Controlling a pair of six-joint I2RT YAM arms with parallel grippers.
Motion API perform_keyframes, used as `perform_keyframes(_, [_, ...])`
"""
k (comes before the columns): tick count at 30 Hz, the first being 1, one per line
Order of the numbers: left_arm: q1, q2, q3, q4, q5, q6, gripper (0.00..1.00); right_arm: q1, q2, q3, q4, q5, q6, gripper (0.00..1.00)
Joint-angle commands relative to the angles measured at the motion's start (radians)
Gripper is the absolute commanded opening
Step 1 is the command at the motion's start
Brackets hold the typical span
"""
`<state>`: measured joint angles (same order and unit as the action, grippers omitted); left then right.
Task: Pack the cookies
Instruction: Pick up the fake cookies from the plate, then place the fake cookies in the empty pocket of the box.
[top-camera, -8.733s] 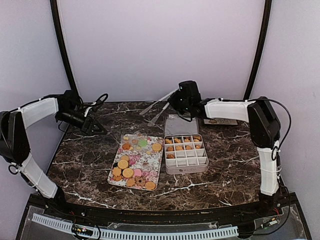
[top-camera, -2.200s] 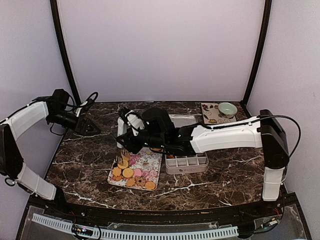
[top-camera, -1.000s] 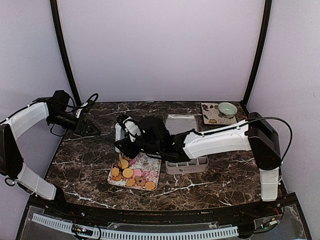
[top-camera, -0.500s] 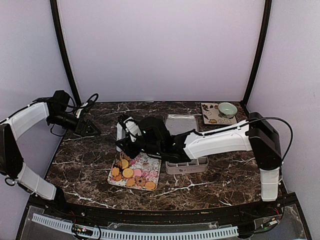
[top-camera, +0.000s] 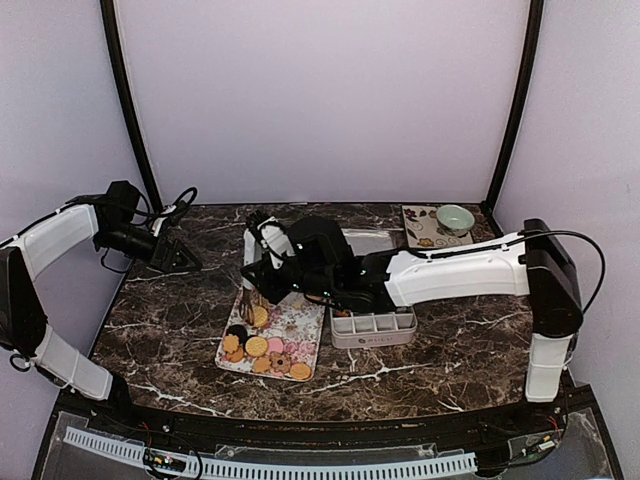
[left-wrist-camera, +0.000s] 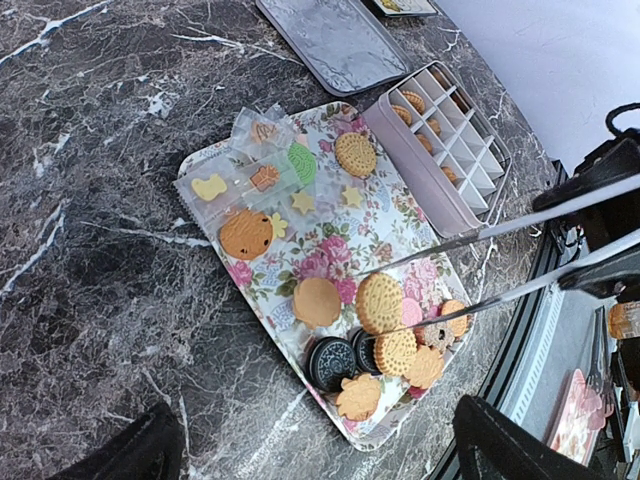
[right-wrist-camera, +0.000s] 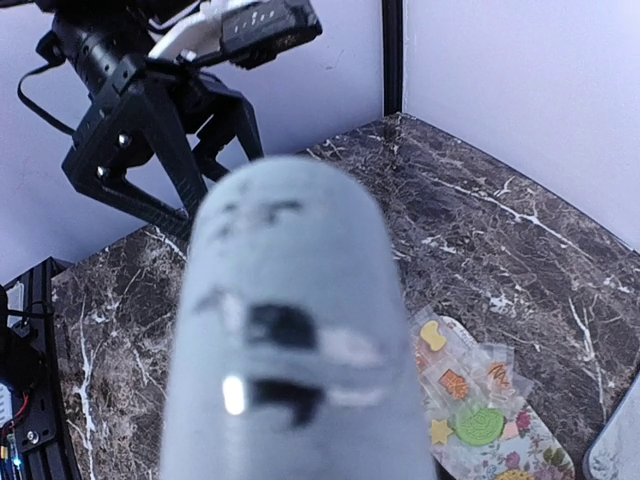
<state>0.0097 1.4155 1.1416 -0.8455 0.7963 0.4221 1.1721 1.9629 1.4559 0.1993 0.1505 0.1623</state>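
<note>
The cookies (left-wrist-camera: 316, 300) lie on a floral tray (left-wrist-camera: 330, 240), round and flower-shaped, mostly golden or orange. A few dark ones (left-wrist-camera: 332, 362) sit among them. My right gripper (top-camera: 268, 272) reaches over the tray (top-camera: 290, 345), shut on metal tongs (left-wrist-camera: 500, 227). The tong tips stand on either side of a round golden cookie (left-wrist-camera: 380, 302); I cannot tell whether it is off the tray. In the right wrist view the tongs' blurred grey end (right-wrist-camera: 290, 330) hides my fingers. My left gripper (top-camera: 175, 255) hangs open over the table's far left, holding nothing.
A divided tin (top-camera: 372, 322) with a few cookies in its far cells (left-wrist-camera: 440, 150) stands right of the tray. Its lid (left-wrist-camera: 335, 45) lies behind it. Small wrapped cookies (left-wrist-camera: 250, 175) lie at the tray's far end. A green bowl (top-camera: 455, 217) sits at the back right.
My right arm has shifted to the left over the tray and the tongs have narrowed. A dark cookie now shows at the tray's left edge. The left arm has not moved.
</note>
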Motion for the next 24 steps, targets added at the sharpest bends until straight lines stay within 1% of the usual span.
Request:
perform_keyframes(1, [0.007, -0.005, 0.009, -0.024, 0.021, 0.007, 0.97, -0.038, -0.14, -0.036, 0.043, 0.031, 0.012, 0.29])
perform_keyframes(5, [0.007, -0.009, 0.002, -0.018, 0.027, 0.008, 0.97, -0.074, -0.242, -0.136, 0.017, 0.081, 0.011, 0.28])
perform_keyframes(12, [0.007, -0.01, -0.003, -0.008, 0.027, 0.016, 0.97, -0.157, -0.481, -0.386, -0.055, 0.19, 0.031, 0.28])
perform_keyframes(15, [0.007, -0.001, -0.001, -0.003, 0.027, 0.02, 0.97, -0.19, -0.565, -0.468, -0.082, 0.215, 0.052, 0.27])
perform_keyframes(19, [0.006, 0.034, 0.017, 0.004, 0.028, 0.023, 0.98, -0.214, -0.628, -0.506, -0.108, 0.228, 0.07, 0.27])
perform_keyframes(24, [0.007, 0.081, 0.05, 0.003, 0.018, 0.033, 0.97, -0.217, -0.616, -0.465, -0.155, 0.234, 0.074, 0.27])
